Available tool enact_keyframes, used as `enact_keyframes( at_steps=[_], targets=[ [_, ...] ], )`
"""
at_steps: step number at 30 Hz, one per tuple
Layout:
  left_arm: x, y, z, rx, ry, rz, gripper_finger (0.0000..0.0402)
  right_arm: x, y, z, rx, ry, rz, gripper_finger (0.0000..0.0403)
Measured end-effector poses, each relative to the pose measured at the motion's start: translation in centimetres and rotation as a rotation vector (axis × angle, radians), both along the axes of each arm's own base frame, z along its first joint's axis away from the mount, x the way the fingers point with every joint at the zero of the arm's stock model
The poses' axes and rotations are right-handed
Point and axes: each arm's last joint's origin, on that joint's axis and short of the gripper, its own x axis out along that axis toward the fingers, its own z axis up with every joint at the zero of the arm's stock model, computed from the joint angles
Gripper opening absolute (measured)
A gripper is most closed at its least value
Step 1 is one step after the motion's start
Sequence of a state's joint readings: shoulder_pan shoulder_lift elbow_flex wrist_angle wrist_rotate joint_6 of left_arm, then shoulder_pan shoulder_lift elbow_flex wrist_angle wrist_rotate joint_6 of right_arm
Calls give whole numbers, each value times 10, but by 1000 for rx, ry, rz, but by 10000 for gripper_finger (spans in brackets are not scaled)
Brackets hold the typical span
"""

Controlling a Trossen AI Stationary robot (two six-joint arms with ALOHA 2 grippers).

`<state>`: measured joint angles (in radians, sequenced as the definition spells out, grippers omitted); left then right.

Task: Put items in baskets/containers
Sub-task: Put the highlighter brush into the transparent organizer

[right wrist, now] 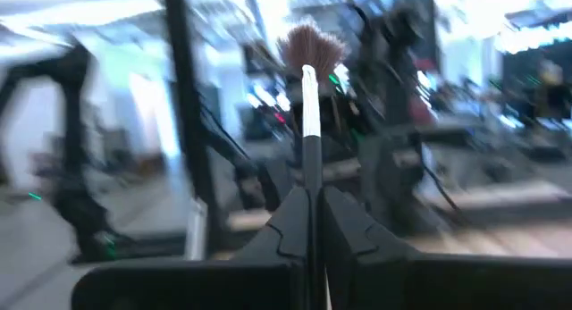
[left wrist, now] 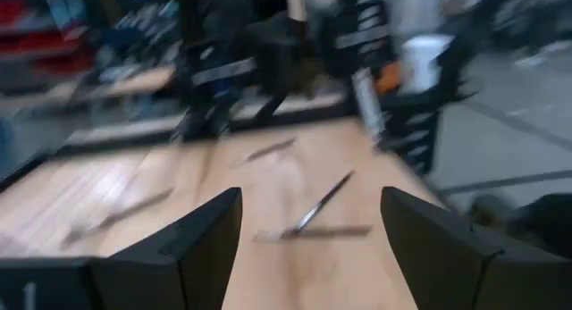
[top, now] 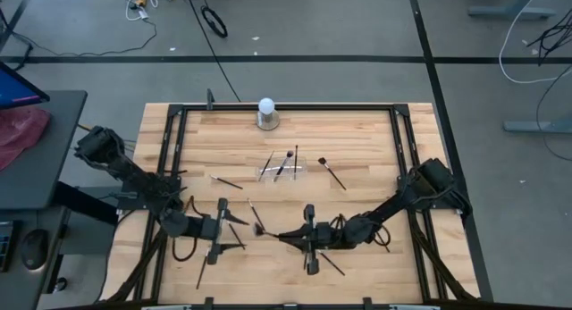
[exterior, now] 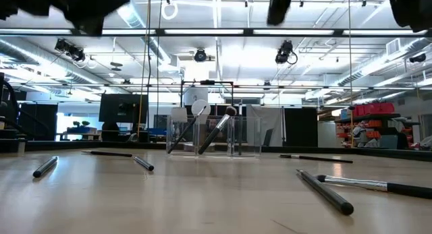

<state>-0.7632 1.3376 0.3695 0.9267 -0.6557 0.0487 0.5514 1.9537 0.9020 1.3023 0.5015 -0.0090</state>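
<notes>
**Brush Gripped, Holder Waiting at Table Centre**

Clamped narrow on a makeup brush (right wrist: pixel 310 104) in the right gripper (top: pixel 284 236), near the table's six o'clock edge in the high view; handle pinched between the two dark fingers (right wrist: pixel 290 222), silver ferrule and reddish-brown bristles standing clear beyond the tips in the right wrist view. Spread wide and holding nothing in the left gripper (top: pixel 234 228), just to the nine o'clock side of the right one, fingers (left wrist: pixel 201 234) parted over bare wood with a loose brush (left wrist: pixel 317 205) lying ahead. Set near the table's centre, toward twelve o'clock from both grippers, the clear holder (top: pixel 282 168), already carrying a few brushes leaning at a tilt (exterior: pixel 216 129). Scattered flat on the wooden table (top: pixel 357 140): one brush at three o'clock of the holder (top: pixel 332 172), another at nine o'clock (top: pixel 226 181). At the twelve o'clock edge, a white ball on a grey base (top: pixel 266 112)
</notes>
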Motion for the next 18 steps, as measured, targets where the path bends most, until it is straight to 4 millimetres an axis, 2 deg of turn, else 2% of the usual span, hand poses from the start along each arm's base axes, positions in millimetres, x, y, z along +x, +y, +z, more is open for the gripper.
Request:
enact_keyframes(
  at_steps=[5,13,18],
  targets=[
    [11,-6,8,28,-113,-38,275,0,-2,8,-7,-84,75,10],
    [54,-31,15,137,-141,-48,275,4,1,14,-12,-94,78,10],
    [70,-44,25,187,-183,-45,275,7,2,13,-30,-66,80,10]
  ],
)
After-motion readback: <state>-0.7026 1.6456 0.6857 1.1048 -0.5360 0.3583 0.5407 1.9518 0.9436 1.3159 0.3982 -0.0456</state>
